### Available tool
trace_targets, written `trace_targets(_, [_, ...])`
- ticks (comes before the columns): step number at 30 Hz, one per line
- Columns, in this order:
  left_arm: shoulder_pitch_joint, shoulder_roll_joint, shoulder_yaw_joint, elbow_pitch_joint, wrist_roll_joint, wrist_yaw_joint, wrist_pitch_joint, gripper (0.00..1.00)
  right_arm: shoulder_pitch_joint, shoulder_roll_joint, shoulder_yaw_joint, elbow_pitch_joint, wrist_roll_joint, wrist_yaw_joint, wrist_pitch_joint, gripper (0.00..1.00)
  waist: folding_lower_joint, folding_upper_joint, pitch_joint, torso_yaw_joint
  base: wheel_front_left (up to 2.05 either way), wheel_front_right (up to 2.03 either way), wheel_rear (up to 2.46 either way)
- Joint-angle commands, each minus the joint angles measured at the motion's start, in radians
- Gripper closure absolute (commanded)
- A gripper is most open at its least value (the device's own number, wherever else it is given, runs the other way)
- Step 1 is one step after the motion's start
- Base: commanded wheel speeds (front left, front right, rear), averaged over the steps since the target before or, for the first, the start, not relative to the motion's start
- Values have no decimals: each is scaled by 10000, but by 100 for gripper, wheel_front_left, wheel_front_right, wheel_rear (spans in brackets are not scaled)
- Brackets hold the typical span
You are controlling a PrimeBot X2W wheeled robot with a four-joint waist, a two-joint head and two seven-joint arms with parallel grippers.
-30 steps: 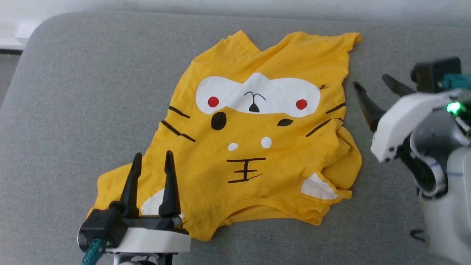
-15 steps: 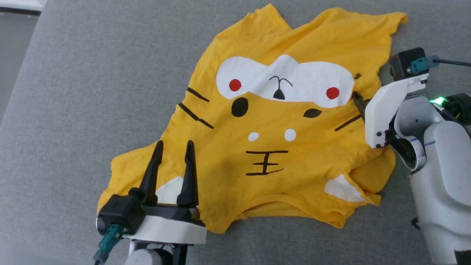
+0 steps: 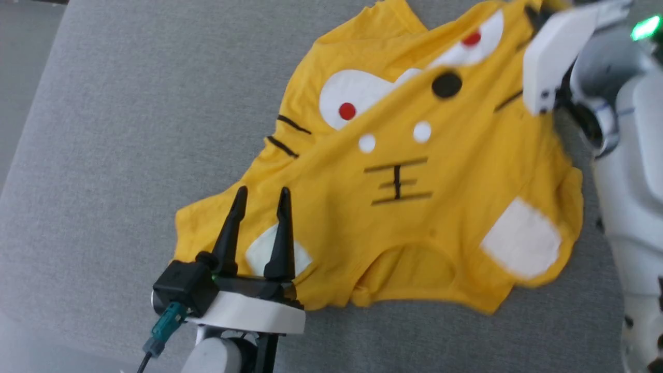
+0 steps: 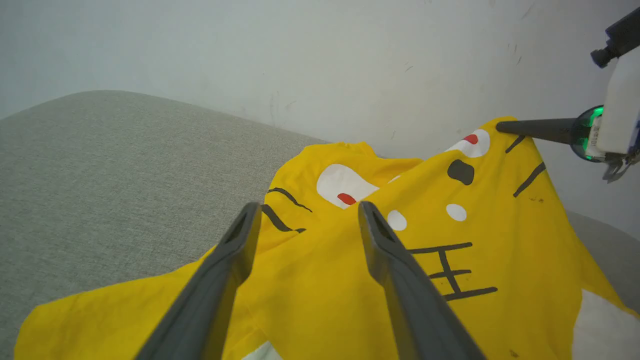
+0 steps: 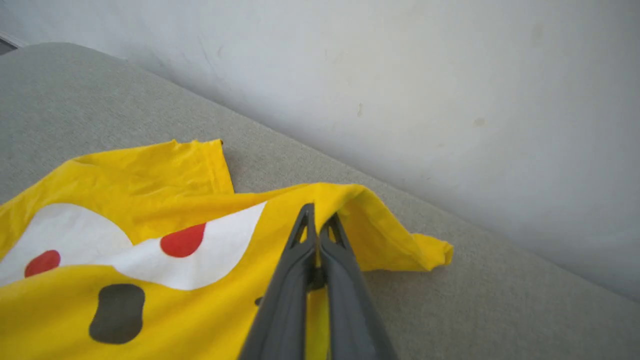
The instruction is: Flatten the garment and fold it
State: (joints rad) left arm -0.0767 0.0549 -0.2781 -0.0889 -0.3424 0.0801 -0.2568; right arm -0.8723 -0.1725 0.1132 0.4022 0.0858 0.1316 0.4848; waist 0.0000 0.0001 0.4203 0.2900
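The garment [image 3: 414, 207] is a bright yellow T-shirt with a cartoon face print, lying face up on a grey cushion [image 3: 103, 155]. Its far right part is pulled up off the surface. My right gripper [image 5: 320, 212] is shut on a fold of the garment [image 5: 150, 170] near the white eye band, with yellow cloth between its fingers. In the head view the right gripper [image 3: 533, 15] sits at the top right, mostly behind its white wrist cover. My left gripper [image 3: 262, 192] is open over the near left sleeve, beside a white patch. The left wrist view has the left gripper [image 4: 307, 207] open over the garment [image 4: 500, 240].
The grey cushion has a rounded far left corner and extends around the shirt on all sides. A pale wall [image 5: 400, 75] rises right behind the cushion's far edge. My right forearm [image 3: 632, 181] stands along the right side of the head view.
The head camera has shifted. My right gripper reached the shirt's right edge, shut on it and lifted it, tilting the face print. The left gripper stays open over the sleeve.
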Motion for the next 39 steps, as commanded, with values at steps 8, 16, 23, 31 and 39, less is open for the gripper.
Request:
trace_targets(8, [-560,-46,-630,224,-406,14,-49,0,-1509,-176,467,1225,-158,-9,-1166,77,0,-1,468,856,0,0,0])
trace_targets(16, [-690,-46,-764,354,-512,160,-49,0,-1586,142,831,3046,-56,-9,-1441,0,0,-1,460,804,0,0,0])
trace_targets(23, [-544,-47,-528,492,-358,159,-49,0,-1422,-22,1540,2375,1164,-9,-1433,0,0,-1,-169,144,0,0,0])
trace_targets(31, [-62,-47,-48,479,-80,85,-49,0,1113,-1210,63,-809,2073,-9,-949,0,0,-1,-963,-492,0,0,0])
trace_targets(39, [272,-47,41,431,22,-96,-49,0,5024,-918,-2047,-3388,1555,-9,645,0,0,-1,-1105,-543,0,0,0])
